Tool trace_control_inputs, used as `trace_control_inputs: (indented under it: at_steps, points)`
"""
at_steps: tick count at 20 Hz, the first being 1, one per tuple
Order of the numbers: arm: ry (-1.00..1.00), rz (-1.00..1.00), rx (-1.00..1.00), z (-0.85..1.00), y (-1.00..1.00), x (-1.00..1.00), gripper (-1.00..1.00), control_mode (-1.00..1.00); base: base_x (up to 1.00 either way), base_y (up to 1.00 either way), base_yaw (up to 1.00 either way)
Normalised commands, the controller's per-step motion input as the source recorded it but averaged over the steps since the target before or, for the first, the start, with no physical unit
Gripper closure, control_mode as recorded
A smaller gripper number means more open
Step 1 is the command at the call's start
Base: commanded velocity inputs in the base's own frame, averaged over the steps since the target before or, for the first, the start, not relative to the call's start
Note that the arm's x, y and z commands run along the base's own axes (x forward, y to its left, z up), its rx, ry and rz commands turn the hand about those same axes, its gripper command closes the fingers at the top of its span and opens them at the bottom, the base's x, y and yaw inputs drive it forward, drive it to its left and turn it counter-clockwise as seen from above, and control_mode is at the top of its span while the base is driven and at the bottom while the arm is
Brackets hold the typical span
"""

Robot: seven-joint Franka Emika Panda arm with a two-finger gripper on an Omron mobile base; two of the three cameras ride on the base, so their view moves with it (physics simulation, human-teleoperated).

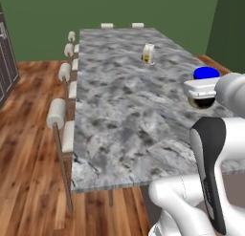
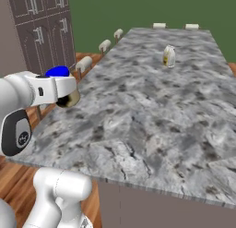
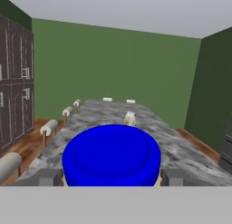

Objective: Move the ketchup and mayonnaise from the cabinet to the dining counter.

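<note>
In the left base view, the mayonnaise (image 1: 206,73) was held by the gripper (image 1: 203,92) over the dining counter (image 1: 119,115) by its right edge. In the right base view, the jar was carried above the left edge. In the hand view, both fingers (image 3: 50,177) were clamped against its sides; a rigid, probably slippery jar, best gripped below the lid.

The marbled dining counter (image 1: 124,111) bears a small cream carton (image 1: 149,54) far along it.
</note>
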Motion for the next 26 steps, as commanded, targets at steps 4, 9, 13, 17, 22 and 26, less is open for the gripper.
trace_control_inputs:
  at_steps: [4,9,13,17,22,26]
  points:
    - [0.0,0.0,0.0,0.0,0.0,0.0,1.0,1.0,0.01,0.03,-0.01]
    - [0.0,0.0,0.0,0.0,0.0,0.0,1.0,1.0,0.0,0.0,0.0]
    - [0.02,0.01,0.0,-0.07,0.01,0.0,1.0,-1.0,0.0,0.0,0.0]
    - [0.14,0.18,0.0,-0.22,0.04,0.06,1.0,-1.0,0.0,0.0,0.0]
    - [0.15,0.24,0.0,-0.11,0.01,0.19,1.0,-1.0,0.0,0.0,0.0]
    - [0.11,0.31,0.0,-0.03,0.0,0.29,1.0,-1.0,0.0,0.0,0.0]
